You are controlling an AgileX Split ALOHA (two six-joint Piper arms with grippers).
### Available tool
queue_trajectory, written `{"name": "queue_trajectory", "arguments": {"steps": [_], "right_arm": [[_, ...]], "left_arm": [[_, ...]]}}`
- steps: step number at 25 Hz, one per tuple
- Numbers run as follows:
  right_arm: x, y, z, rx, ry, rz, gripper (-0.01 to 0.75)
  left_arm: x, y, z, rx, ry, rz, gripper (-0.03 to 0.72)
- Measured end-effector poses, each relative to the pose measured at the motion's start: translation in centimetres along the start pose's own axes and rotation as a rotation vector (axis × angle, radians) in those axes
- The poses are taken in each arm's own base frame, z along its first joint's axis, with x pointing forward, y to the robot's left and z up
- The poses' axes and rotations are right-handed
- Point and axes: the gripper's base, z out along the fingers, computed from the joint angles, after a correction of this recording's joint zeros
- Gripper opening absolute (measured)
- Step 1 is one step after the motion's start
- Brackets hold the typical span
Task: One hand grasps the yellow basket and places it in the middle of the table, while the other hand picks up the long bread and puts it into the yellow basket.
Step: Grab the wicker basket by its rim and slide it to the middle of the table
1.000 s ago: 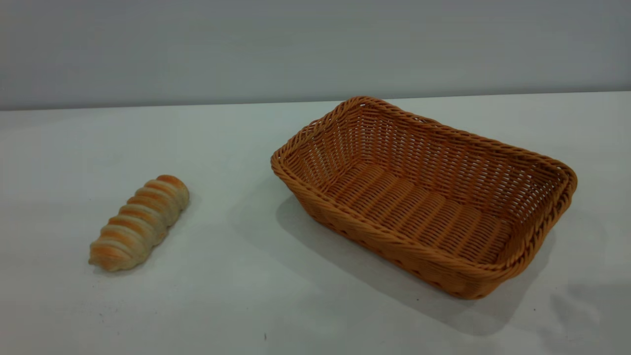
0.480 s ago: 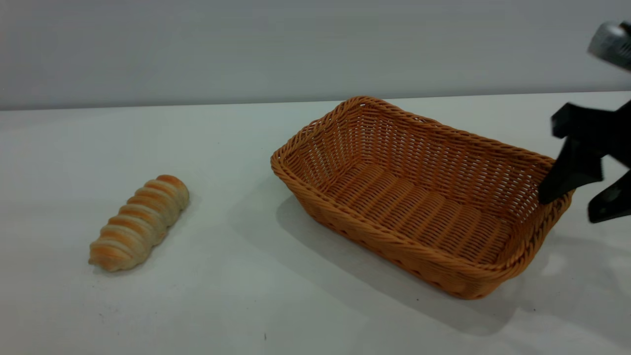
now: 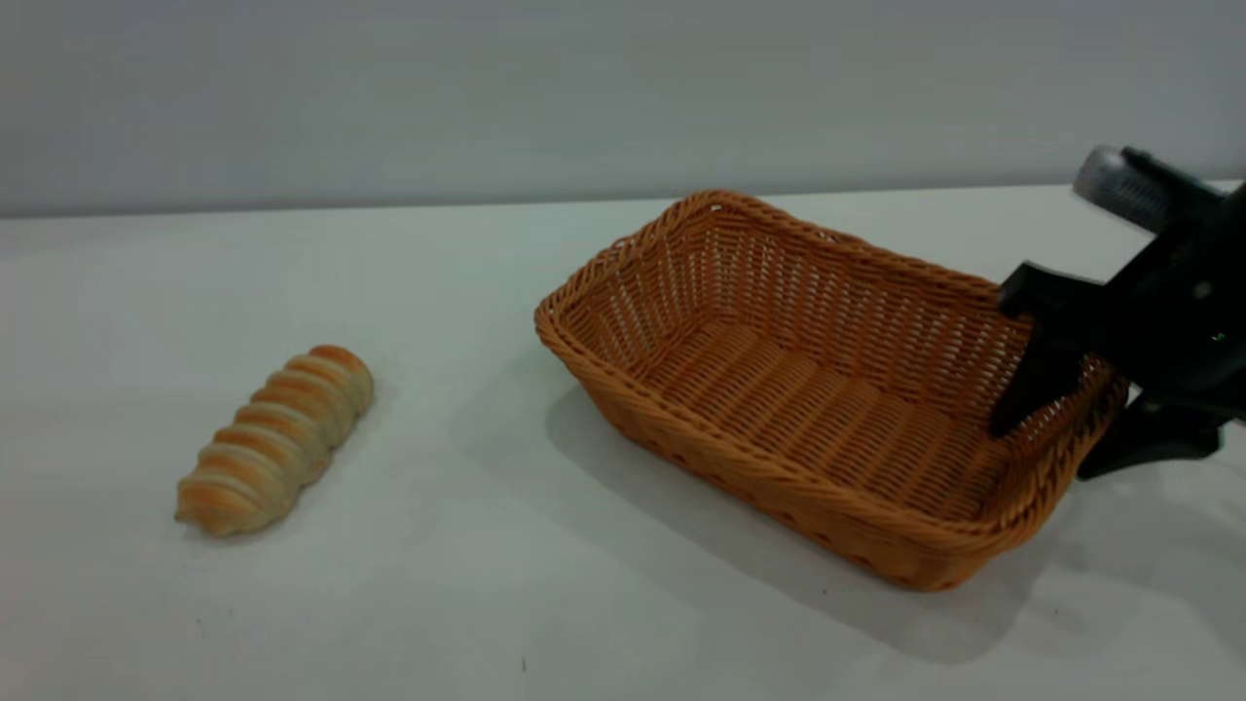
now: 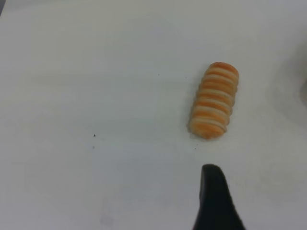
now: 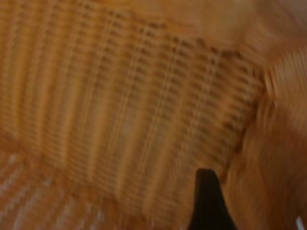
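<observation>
The yellow basket (image 3: 827, 292), a large orange-tan wicker one, stands on the white table (image 3: 467, 584) right of centre and has nothing in it. My right gripper (image 3: 1046, 448) is open and straddles the basket's right end wall, one finger inside and one outside. The right wrist view shows the woven wall (image 5: 120, 110) close up and one dark finger (image 5: 206, 201). The long bread (image 3: 277, 438) lies on the table at the left. My left gripper (image 4: 240, 191) hangs above the table short of the bread (image 4: 213, 100), open and empty; only one finger (image 4: 213, 201) shows. It is out of the exterior view.
A grey wall runs behind the table's far edge. The tabletop carries a few tiny dark specks (image 3: 524, 665). Bare table lies between bread and basket.
My right arm came in from the right and dropped onto the basket's right end wall. Bread and basket have not moved.
</observation>
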Motion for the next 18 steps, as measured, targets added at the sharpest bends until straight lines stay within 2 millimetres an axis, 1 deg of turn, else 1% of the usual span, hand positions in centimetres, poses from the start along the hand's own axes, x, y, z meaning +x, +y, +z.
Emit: {"name": "queue_trajectory", "arguments": {"steps": [2, 4, 5, 8, 9, 12, 14, 15, 18], "right_arm": [[-0.5, 0.0, 1.2, -0.002, 0.013, 0.022, 0.527], [-0.8, 0.1, 1.9, -0.007, 0.021, 0.033, 0.456], [-0.9, 0.0, 2.1, -0.007, 0.021, 0.041, 0.391], [-1.3, 0.2, 2.1, -0.018, 0.008, 0.082, 0.148], [-1.4, 0.3, 2.0, -0.023, 0.006, 0.072, 0.111], [-1.5, 0.7, 1.5, -0.034, 0.008, 0.029, 0.115], [-2.0, 1.5, 0.8, -0.062, -0.002, 0.005, 0.115], [-2.2, 2.2, 0.4, -0.083, -0.004, -0.017, 0.115], [-2.9, 5.2, -0.2, -0.154, -0.005, -0.118, 0.115]], "left_arm": [[0.0, 0.0, 0.0, 0.000, 0.003, 0.000, 0.509], [0.0, 0.0, 0.0, 0.000, 0.003, 0.000, 0.509], [0.0, 0.0, 0.0, 0.000, 0.003, 0.000, 0.509], [0.0, 0.0, 0.0, 0.000, 0.004, 0.000, 0.509], [0.0, 0.0, 0.0, 0.000, 0.004, 0.000, 0.509], [0.0, 0.0, 0.0, 0.000, 0.004, 0.000, 0.509], [0.0, 0.0, 0.0, 0.000, 0.004, -0.001, 0.509], [0.0, 0.0, 0.0, 0.000, 0.004, -0.001, 0.509], [0.0, 0.0, 0.0, 0.000, 0.002, -0.001, 0.509]]}}
